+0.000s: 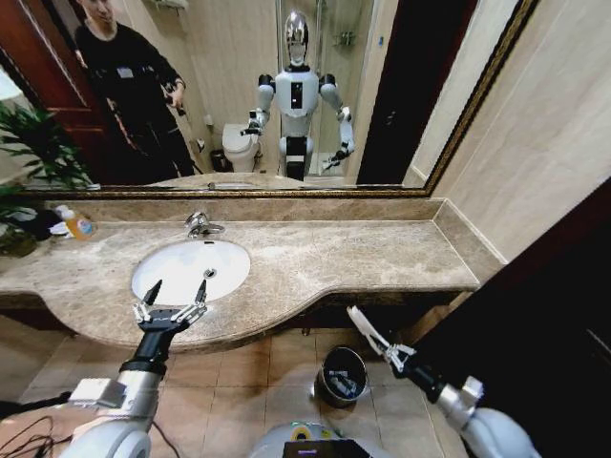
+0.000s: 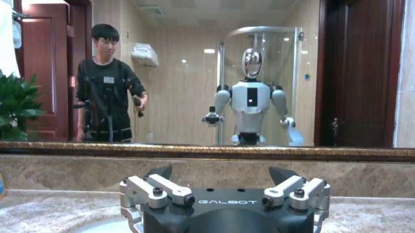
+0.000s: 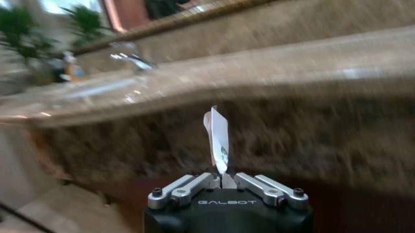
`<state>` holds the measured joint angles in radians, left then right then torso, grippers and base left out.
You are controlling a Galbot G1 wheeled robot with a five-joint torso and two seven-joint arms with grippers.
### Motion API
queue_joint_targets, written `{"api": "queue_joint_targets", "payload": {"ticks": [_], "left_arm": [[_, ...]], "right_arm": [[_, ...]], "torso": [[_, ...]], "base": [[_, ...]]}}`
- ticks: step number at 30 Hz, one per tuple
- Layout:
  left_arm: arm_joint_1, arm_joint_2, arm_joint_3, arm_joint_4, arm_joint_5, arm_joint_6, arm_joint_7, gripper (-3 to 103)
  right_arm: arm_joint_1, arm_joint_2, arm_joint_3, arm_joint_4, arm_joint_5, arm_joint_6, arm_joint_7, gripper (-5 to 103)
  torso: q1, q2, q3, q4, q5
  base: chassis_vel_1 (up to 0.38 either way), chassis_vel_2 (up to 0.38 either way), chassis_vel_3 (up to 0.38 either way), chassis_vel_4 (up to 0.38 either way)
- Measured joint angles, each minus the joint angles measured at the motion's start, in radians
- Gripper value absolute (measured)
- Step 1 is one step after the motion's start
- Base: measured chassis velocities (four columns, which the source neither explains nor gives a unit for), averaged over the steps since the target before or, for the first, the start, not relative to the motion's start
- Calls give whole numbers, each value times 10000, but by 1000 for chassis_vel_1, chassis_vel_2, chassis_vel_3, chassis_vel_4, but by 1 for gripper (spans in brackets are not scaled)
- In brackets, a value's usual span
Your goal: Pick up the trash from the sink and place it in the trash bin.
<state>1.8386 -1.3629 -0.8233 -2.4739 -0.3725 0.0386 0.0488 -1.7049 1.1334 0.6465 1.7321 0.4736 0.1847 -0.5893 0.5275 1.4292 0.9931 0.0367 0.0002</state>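
Marble surface (image 1: 363,253) lies centre-frame; right claw (image 3: 222,180) pinches white wrapper (image 3: 218,137) beside trash bin (image 1: 342,375), ready for dropping; left claw (image 1: 175,294) spread over sink (image 1: 158,272).

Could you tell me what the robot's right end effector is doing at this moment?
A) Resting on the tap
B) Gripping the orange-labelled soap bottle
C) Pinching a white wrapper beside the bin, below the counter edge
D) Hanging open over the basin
C: the right end effector is shut on the white wrapper, and the head view shows it low beside the trash bin, while the left end effector is open at the sink.
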Motion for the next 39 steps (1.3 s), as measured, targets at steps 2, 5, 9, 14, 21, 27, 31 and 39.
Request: {"api": "queue_joint_targets", "payload": {"ticks": [2,5,9,14,21,27,31,39], "left_arm": [[0,0,0,0,0,0,0,100],[0,0,0,1,0,0,0,100],[0,0,0,0,0,0,0,100],[0,0,-1,0,0,0,0,100],[0,0,0,1,0,0,0,100],[0,0,0,0,0,0,0,100],[0,0,0,0,0,0,0,100],[0,0,0,1,0,0,0,100]], "right_arm": [[395,226,-211,-506,-361,-39,279,0],[1034,499,-509,-1310,-948,-96,629,0],[1661,805,-941,-2256,-1475,-271,997,0],[2277,1223,-1267,-3452,-2245,-262,1192,0],[3079,1702,-1637,-5232,-3292,105,2191,0],[3404,1841,-1758,-5940,-3768,126,2880,0],[3578,1872,-1798,-6453,-3980,259,3172,1],[3703,1951,-1779,-6662,-3882,507,3462,28]], "torso": [[0,0,0,2,-2],[1,0,1,2,-3],[1,0,1,1,-4],[1,0,1,2,-4],[1,-1,1,1,-1],[1,0,1,1,-1],[1,-1,1,0,-2],[1,0,1,1,-2]], "base": [[0,0,0,0],[0,0,0,0],[0,0,0,0],[0,0,0,0],[0,0,0,0],[0,0,0,0],[0,0,0,0],[0,0,0,0]]}}
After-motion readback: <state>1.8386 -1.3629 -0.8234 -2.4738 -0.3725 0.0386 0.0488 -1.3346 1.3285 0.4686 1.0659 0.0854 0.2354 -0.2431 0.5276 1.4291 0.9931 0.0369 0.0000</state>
